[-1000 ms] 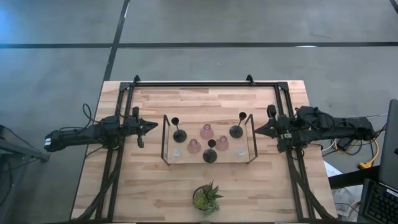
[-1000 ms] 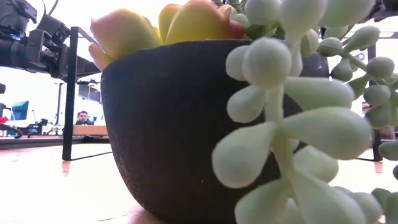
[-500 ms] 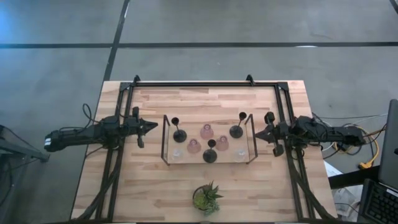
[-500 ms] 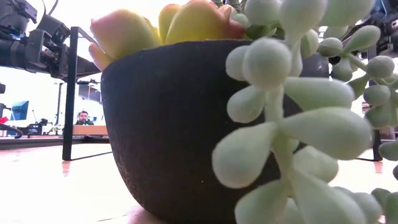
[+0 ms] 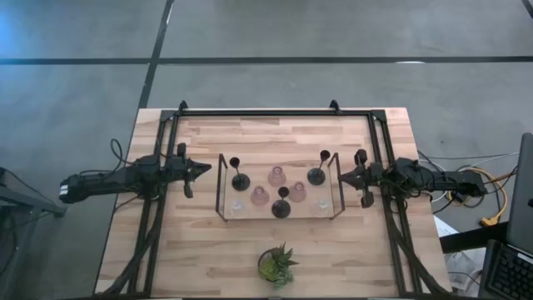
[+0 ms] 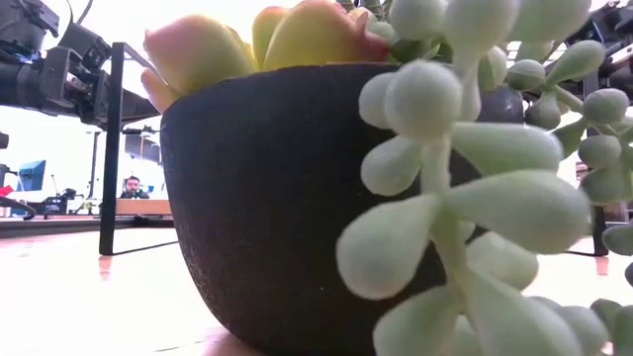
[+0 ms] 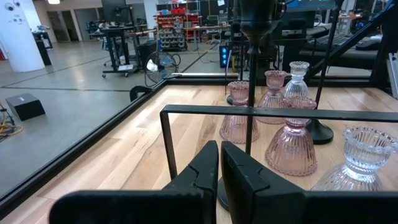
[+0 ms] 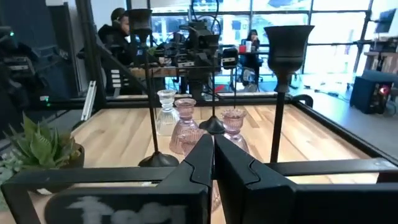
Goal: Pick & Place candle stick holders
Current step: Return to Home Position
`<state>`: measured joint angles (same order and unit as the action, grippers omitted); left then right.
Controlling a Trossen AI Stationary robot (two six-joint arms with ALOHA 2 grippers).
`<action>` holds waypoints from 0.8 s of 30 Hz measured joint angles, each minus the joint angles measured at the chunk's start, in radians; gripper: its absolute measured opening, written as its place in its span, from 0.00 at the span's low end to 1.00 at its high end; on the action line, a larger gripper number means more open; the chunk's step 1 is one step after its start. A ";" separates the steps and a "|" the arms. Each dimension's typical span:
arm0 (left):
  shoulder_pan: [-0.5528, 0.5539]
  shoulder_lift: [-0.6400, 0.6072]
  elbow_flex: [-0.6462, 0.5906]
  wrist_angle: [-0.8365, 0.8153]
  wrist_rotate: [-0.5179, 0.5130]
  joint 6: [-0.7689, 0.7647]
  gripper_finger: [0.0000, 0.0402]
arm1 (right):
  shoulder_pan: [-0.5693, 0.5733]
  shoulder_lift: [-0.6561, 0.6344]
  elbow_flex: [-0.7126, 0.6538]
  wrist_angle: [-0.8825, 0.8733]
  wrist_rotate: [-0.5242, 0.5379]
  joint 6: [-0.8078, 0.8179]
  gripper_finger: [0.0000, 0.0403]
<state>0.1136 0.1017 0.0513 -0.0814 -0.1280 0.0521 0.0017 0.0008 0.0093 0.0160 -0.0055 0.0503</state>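
A wooden tray with a black wire frame (image 5: 223, 187) sits mid-table. On its board stand the candle stick holders: three black ones (image 5: 240, 179) (image 5: 316, 173) (image 5: 281, 206), three pink glass ones (image 5: 276, 176) (image 5: 260, 196) (image 5: 298, 192) and two clear ones (image 5: 237, 204) (image 5: 321, 204). My left gripper (image 5: 208, 169) (image 7: 219, 146) hovers shut just left of the tray, pointing level at it. My right gripper (image 5: 341, 175) (image 8: 213, 138) hovers shut just right of the tray, also pointing level at it. Neither holds anything.
A green potted plant (image 5: 277, 265) stands near the table's front edge, and its dark pot (image 6: 267, 198) fills the low view. Black frame rails (image 5: 258, 111) run along the far edge and both sides of the table. People sit in the room beyond (image 8: 124, 25).
My right arm has sunk and drawn in, and its gripper now points level beside the tray's right end, still shut. The holders and the tray have not moved.
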 joint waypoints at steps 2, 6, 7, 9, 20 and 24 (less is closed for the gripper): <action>0.000 0.000 0.000 0.000 0.000 0.000 0.06 | 0.000 0.001 0.000 -0.001 0.005 0.020 0.02; 0.000 0.000 0.000 0.000 0.000 0.000 0.06 | 0.000 0.007 0.000 -0.001 0.006 -0.059 0.02; 0.000 0.000 0.000 0.000 0.000 0.000 0.06 | 0.000 0.008 0.000 -0.001 0.006 -0.078 0.02; 0.000 0.000 0.000 0.000 0.000 0.000 0.06 | 0.000 0.007 0.000 -0.001 0.006 -0.088 0.02; 0.000 0.000 0.000 0.000 0.000 0.000 0.06 | 0.000 0.008 0.000 -0.002 0.007 -0.080 0.02; 0.000 0.000 0.000 0.000 0.000 0.000 0.06 | 0.000 0.008 0.000 -0.002 0.007 -0.078 0.02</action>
<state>0.1136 0.1017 0.0513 -0.0814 -0.1280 0.0521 0.0017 0.0086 0.0097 0.0139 0.0013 -0.0281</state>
